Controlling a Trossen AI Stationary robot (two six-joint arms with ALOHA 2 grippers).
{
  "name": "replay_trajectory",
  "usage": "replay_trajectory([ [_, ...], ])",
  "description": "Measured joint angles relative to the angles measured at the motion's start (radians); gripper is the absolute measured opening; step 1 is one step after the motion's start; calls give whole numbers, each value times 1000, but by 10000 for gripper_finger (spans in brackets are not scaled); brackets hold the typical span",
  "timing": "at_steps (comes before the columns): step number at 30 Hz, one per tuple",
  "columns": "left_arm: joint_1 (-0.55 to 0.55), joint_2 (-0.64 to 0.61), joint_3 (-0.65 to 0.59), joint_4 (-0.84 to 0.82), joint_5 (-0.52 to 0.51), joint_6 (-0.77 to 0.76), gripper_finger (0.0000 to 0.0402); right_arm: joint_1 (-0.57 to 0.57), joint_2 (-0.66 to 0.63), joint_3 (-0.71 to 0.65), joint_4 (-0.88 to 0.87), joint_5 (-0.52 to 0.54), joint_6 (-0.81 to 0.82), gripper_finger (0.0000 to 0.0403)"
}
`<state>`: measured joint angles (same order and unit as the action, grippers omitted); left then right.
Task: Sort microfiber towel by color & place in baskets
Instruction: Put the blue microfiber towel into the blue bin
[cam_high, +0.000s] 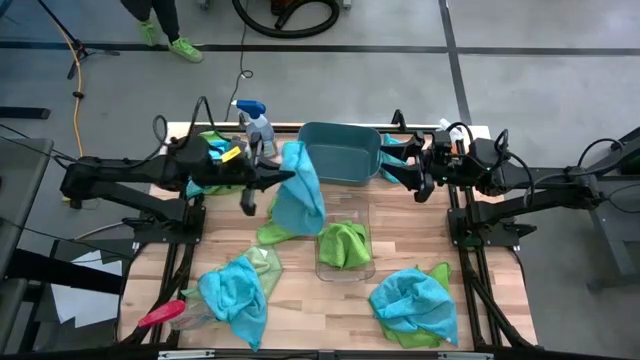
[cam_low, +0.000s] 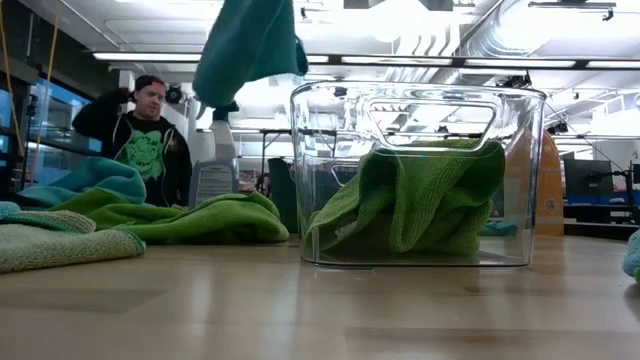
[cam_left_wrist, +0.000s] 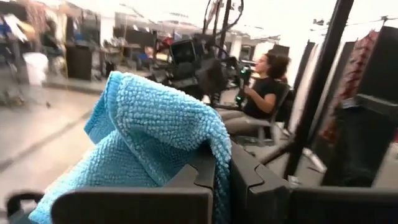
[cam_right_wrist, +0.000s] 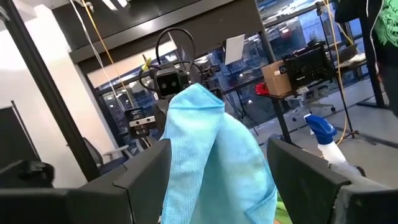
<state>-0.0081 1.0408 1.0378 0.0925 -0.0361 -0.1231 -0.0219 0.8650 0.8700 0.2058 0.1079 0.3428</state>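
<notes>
blue towel held aloft over the bench

a workshop with grey floor surrounds the wooden bench (cam_high: 300, 290); in the low view a person (cam_low: 145, 135) in a dark printed shirt stands beyond it. the left end effector (cam_high: 290, 176) is clamped tight on a turquoise towel (cam_high: 300, 190), which hangs off the surface just in front of the teal tub (cam_high: 340, 150) at the bench's far edge; the low view shows that towel (cam_low: 250, 45) dangling above the clear bin (cam_low: 420, 175). the right end effector (cam_high: 392, 163) waits by the tub's right end with its fingers partly open, nothing between them. the clear bin (cam_high: 345, 265) sits mid-bench with a lime green towel (cam_high: 343, 243) inside. another green towel (cam_high: 272, 234) lies just left of the bin. near the front left corner a turquoise towel (cam_high: 235, 295) lies on a green one, with a red-handled tool (cam_high: 160, 315) beside it. near the front right corner lies another turquoise towel (cam_high: 412, 303) over green. a spray bottle (cam_high: 255, 125) stands at the far edge, left of the tub.
</notes>
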Motion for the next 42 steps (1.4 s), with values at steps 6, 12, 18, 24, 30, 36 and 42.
replay_trajectory([
  [6,105,174,8,211,5,81,0,0,0,0,22,14,-38,261],
  [12,256,372,164,222,56,160,0,0,0,0,50,68,-88,261],
  [18,351,534,274,221,57,212,0,0,0,0,53,105,-116,261],
  [24,367,627,278,121,36,182,0,0,0,0,52,104,-116,261],
  [30,359,743,278,-90,-82,155,0,0,0,-1,50,103,-116,261],
  [36,358,854,277,-245,-86,-4,0,1,0,-1,41,103,-116,261],
  [42,367,901,277,-310,-78,-128,2,1,0,-1,35,103,-116,261],
])
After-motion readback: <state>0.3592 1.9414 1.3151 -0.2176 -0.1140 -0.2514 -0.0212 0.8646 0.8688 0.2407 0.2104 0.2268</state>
